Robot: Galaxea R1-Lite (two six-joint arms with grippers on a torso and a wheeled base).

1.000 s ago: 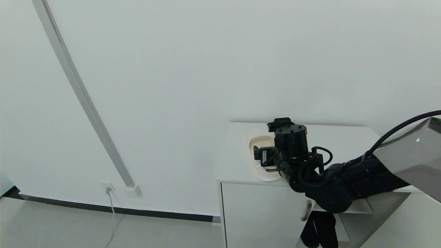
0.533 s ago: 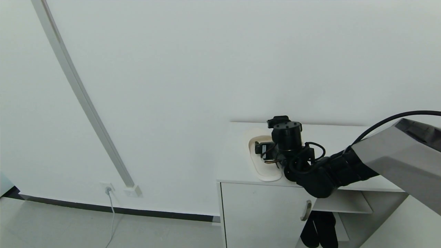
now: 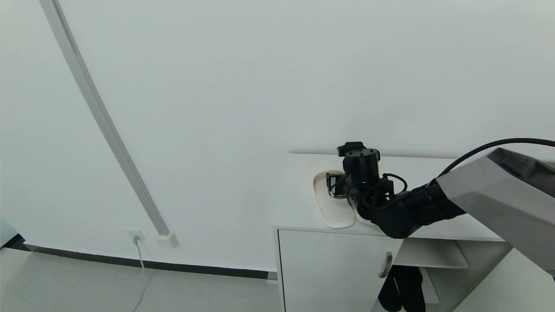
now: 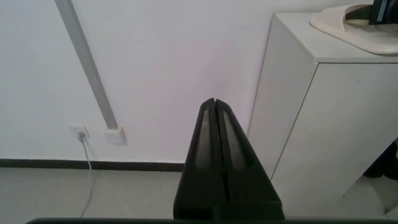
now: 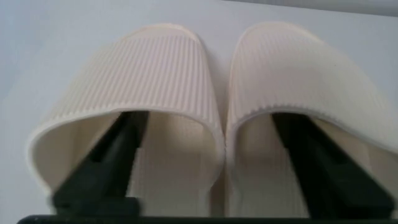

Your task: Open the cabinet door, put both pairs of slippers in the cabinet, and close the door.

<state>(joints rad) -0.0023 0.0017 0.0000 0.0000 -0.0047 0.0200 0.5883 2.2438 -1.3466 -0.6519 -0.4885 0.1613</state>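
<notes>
The right arm (image 3: 403, 212) has stretched forward and sunk toward the cabinet (image 3: 295, 203) top. Its wrist, raised and large in the head view a second ago, now sits lower and farther off over the cream slippers (image 3: 331, 210). The right gripper (image 3: 337, 187) has gone down with it. The arm no longer covers the shelf (image 3: 433, 258), and part of the second slipper now peeks out beside the first.

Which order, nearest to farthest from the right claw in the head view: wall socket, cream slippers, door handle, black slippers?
1. Cream slippers, on the cabinet top, at the right claw.
2. Door handle, on the front below.
3. Black slippers, lower, inside.
4. Wall socket, far left.
</notes>
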